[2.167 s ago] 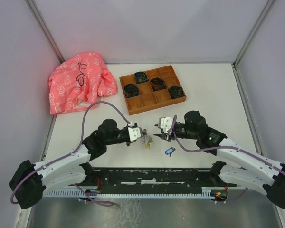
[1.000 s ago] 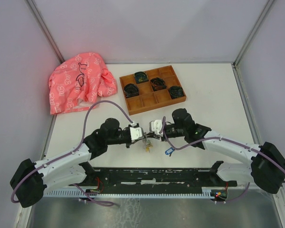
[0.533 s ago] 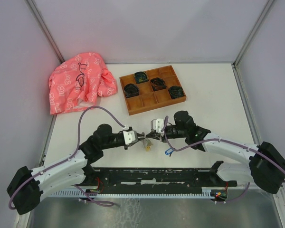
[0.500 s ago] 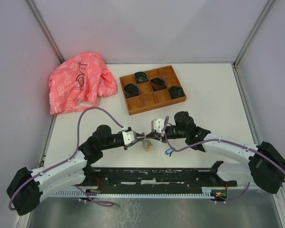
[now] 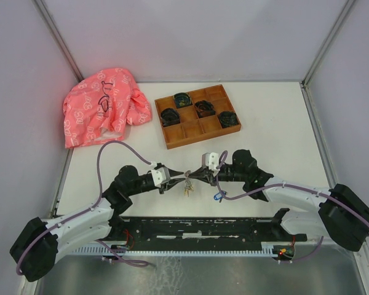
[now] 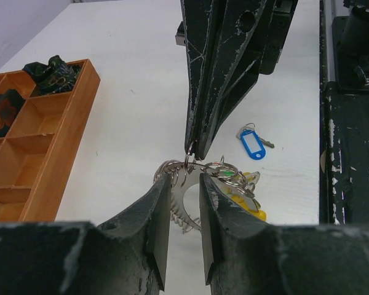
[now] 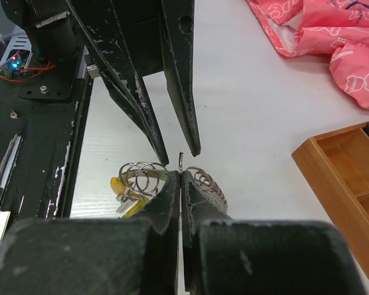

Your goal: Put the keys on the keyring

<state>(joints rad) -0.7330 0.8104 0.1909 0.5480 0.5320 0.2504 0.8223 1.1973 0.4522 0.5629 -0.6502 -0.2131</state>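
Note:
The keyring (image 5: pixel 187 183) is a curved metal band strung with small wire rings, held up above the white table between the two arms. Its yellow tag (image 6: pixel 253 208) and green tag (image 6: pixel 231 174) sit at one end. My right gripper (image 7: pixel 181 173) is shut on one small upright ring (image 7: pixel 181 161) of it. Facing it, my left gripper (image 6: pixel 185 183) is open, and the band (image 6: pixel 183 206) shows through the gap between its jaws. A key with a blue plastic head (image 6: pixel 252 144) lies loose on the table just right of the ring bundle, held by neither gripper.
A wooden tray (image 5: pixel 204 136) with dark coiled bundles stands behind the grippers. A pink cloth (image 5: pixel 101 110) lies at the back left. The black mounting rail (image 5: pixel 197 227) runs along the near table edge, in front of the keyring.
The left gripper has let go of the keyring, opened and drawn back slightly to the left. The right gripper has closed on a small ring of it.

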